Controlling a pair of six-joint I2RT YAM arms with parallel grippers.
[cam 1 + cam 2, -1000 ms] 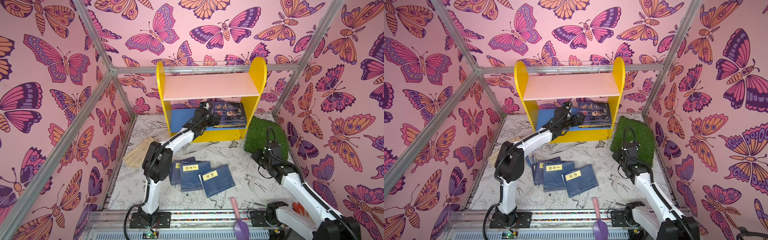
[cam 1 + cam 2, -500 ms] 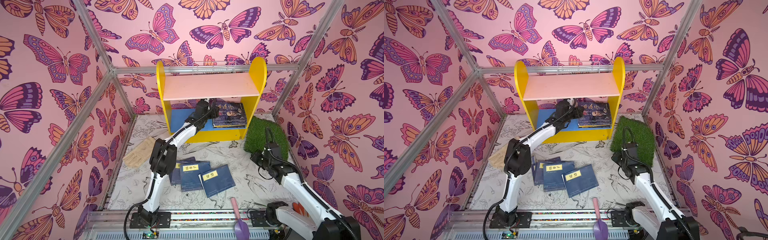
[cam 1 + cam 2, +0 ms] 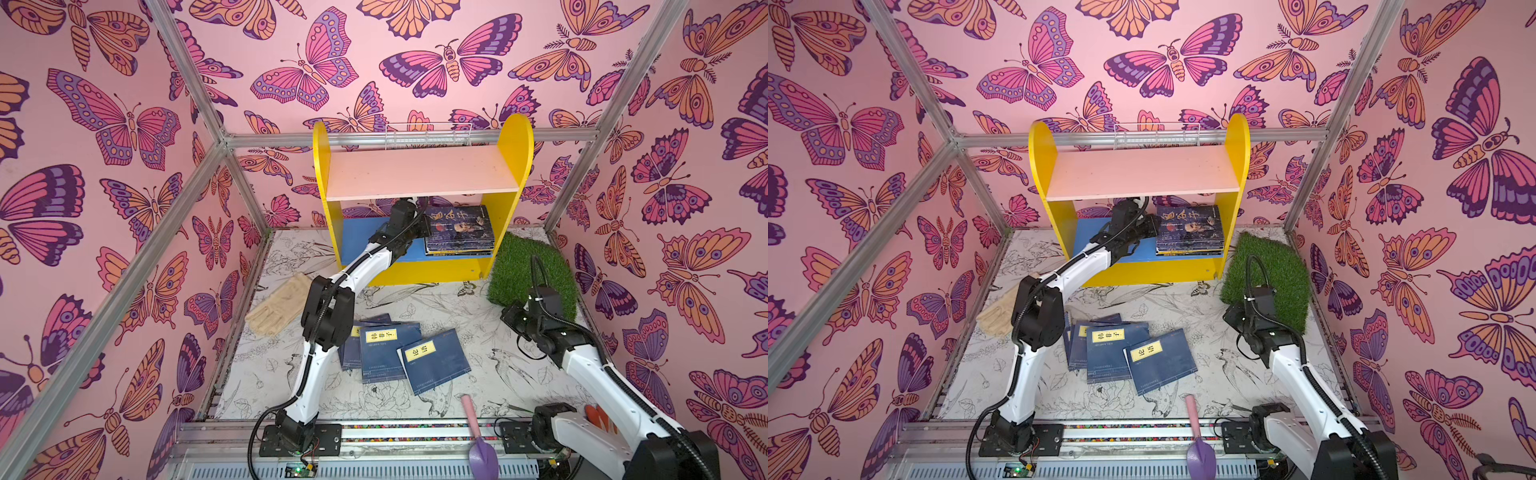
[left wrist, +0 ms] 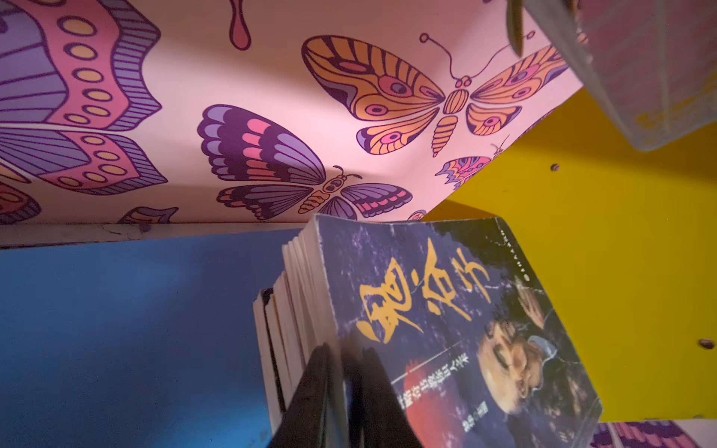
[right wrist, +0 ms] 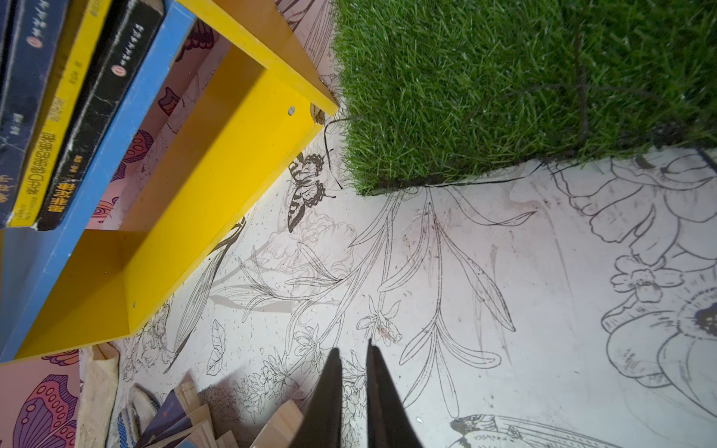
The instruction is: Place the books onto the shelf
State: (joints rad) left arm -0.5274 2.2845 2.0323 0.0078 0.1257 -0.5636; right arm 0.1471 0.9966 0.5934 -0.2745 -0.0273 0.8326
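Books [image 3: 388, 353]: navy covers, yellow labels.

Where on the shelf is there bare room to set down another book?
The pink upper board is bare end to end. The blue lower board is free from the yellow left side to the stack of books, though the left gripper sits at the stack's edge. Its right end is crowded.

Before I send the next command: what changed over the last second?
The left end effector pushed deeper into the shelf's lower tier, at the edge of the stack. It then went from wide open to shut. Whether it pinches the top cover is unclear. Unchanged: the stack, the floor books, and the right end effector, slightly open and empty.
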